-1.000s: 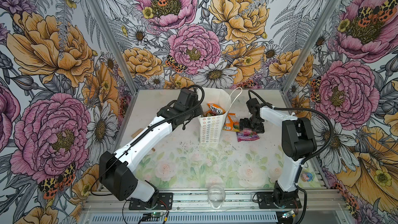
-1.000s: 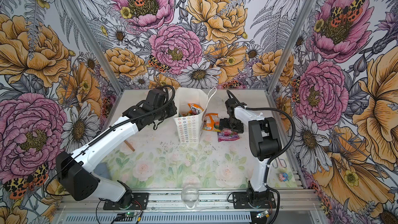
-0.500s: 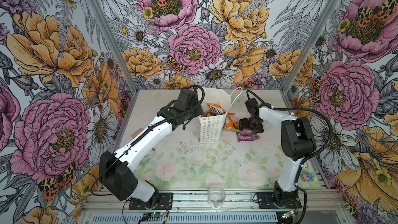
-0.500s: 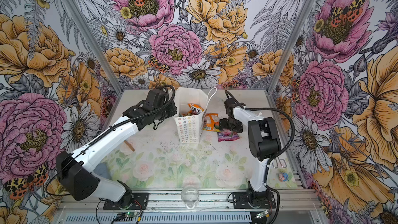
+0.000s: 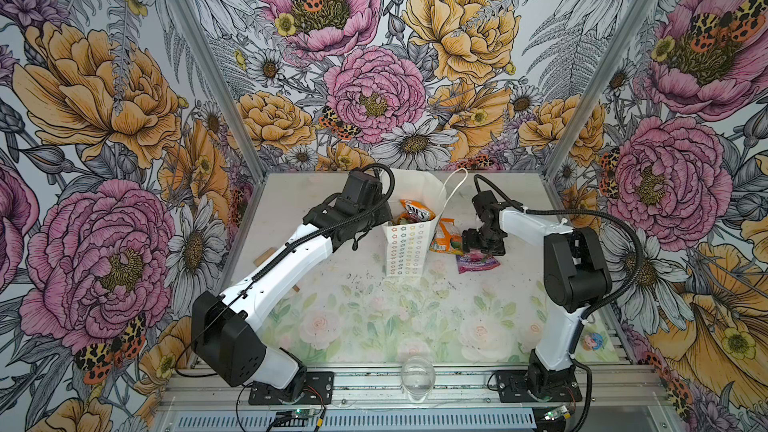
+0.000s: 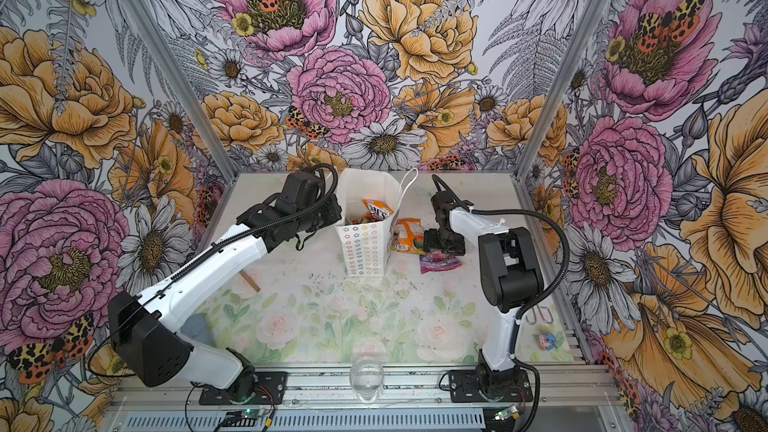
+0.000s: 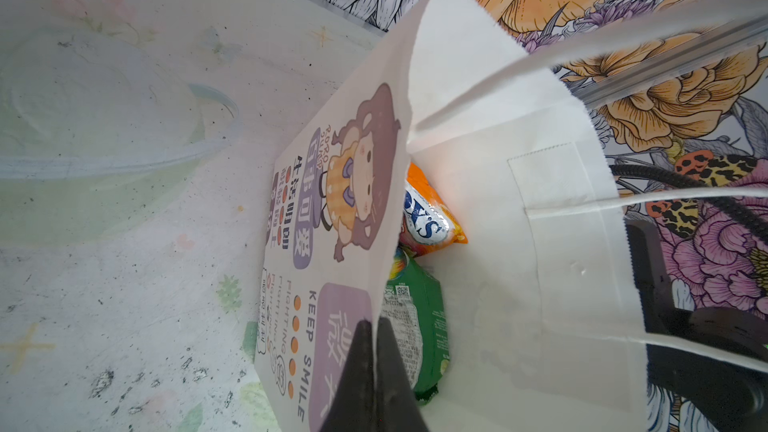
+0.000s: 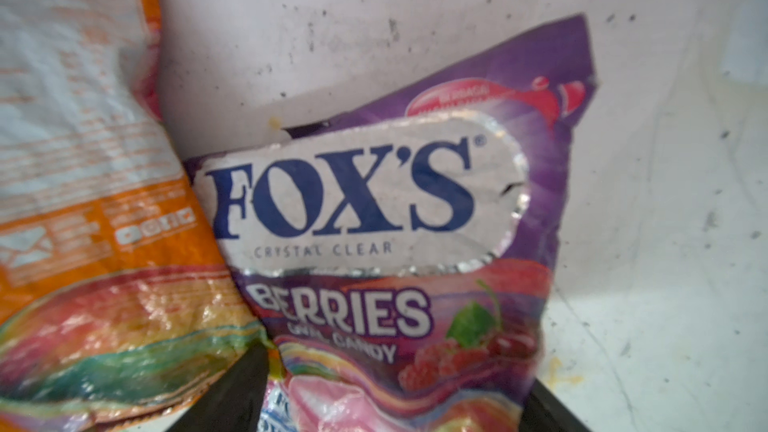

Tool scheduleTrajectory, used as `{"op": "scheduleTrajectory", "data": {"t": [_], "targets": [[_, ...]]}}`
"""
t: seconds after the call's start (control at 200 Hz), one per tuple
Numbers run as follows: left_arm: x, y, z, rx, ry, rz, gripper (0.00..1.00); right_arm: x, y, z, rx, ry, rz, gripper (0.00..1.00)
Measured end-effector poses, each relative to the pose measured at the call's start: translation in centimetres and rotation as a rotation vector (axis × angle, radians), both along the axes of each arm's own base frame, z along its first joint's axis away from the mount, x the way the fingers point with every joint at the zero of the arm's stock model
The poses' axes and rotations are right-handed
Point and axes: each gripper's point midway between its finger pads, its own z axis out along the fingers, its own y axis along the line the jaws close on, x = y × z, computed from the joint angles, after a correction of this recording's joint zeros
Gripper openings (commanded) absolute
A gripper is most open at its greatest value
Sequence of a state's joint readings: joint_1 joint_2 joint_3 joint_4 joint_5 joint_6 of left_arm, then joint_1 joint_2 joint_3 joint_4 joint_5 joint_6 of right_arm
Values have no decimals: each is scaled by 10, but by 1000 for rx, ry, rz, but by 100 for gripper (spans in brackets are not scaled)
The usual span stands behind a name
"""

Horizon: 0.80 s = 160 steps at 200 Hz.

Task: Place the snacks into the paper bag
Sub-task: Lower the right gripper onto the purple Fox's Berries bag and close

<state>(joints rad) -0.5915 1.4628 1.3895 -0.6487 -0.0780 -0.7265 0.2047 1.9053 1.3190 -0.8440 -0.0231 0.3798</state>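
Blurred, edge-cropped orange packet

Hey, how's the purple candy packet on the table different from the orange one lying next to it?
The purple packet lies logo side up, reading FOX'S; the orange packet shows its fine-print back. The orange packet sits beside the paper bag; the purple packet lies farther from it. The right gripper straddles the purple packet, not the orange one. Both are crinkly and lie outside the bag.
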Motion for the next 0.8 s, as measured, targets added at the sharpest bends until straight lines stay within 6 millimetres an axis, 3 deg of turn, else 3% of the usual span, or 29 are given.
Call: {"op": "scheduleTrajectory", "data": {"t": [0.19, 0.445, 0.801], "targets": [[0, 0, 0, 0, 0, 1, 0, -3, -1, 1, 3, -6, 14, 89], [0, 0, 0, 0, 0, 1, 0, -25, 1, -5, 22, 48, 94, 94], [0, 0, 0, 0, 0, 1, 0, -27, 2, -6, 36, 52, 116, 93]]}}
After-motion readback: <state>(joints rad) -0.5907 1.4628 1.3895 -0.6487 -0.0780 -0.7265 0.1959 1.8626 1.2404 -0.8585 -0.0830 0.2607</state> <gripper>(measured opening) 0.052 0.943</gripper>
